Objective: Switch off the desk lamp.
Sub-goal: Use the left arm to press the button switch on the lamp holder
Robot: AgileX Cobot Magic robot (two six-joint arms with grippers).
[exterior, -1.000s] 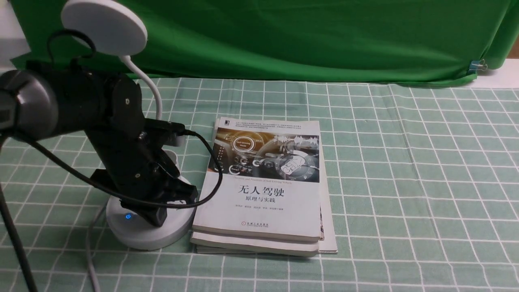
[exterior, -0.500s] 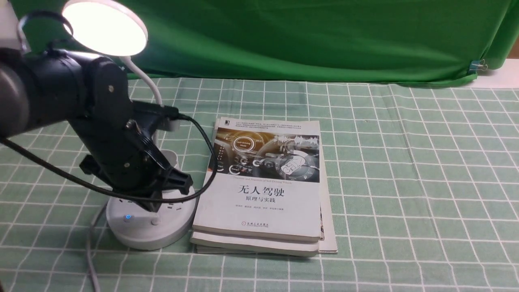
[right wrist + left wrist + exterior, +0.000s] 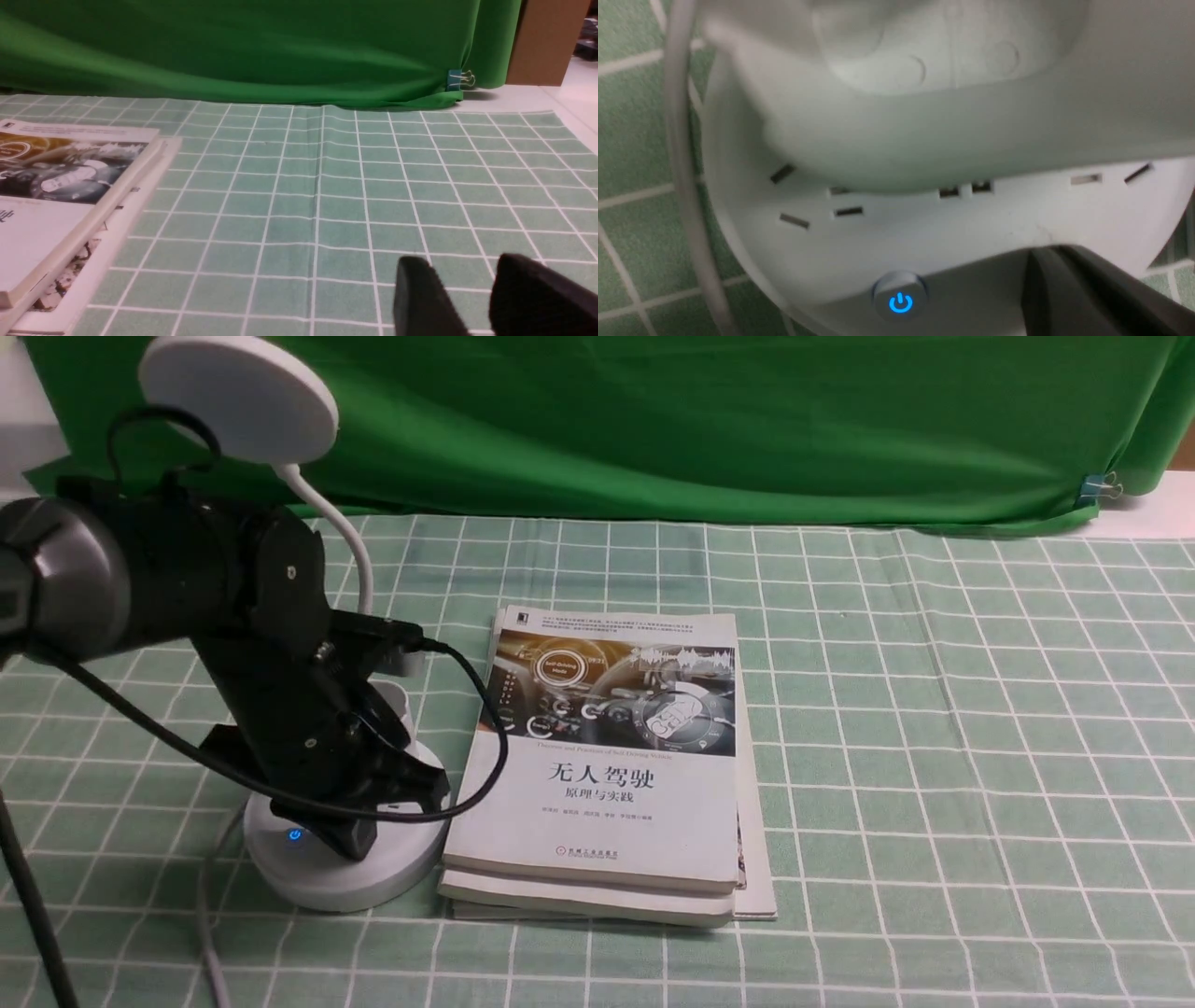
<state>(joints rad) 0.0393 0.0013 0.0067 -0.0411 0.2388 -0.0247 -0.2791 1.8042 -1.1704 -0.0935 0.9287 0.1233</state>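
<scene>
Desk lamp (image 3: 322,882) stands far left on the green checked tablecloth (image 3: 934,709). Disc head (image 3: 238,397) unlit, blue power button (image 3: 900,302) glowing on the base. Left gripper (image 3: 358,835) is tip-down on the base, just beside that button. Only one finger shows in the wrist view, but the jaws are closed, empty. Book stack (image 3: 607,784) appears to touch the base's right side. Right gripper (image 3: 479,298) is well above the bare cloth, pointing almost level, jaws slightly parted, empty.

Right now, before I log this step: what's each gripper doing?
Left gripper: closed, empty, tip at the lamp base.
Right gripper: slightly open, empty.
</scene>
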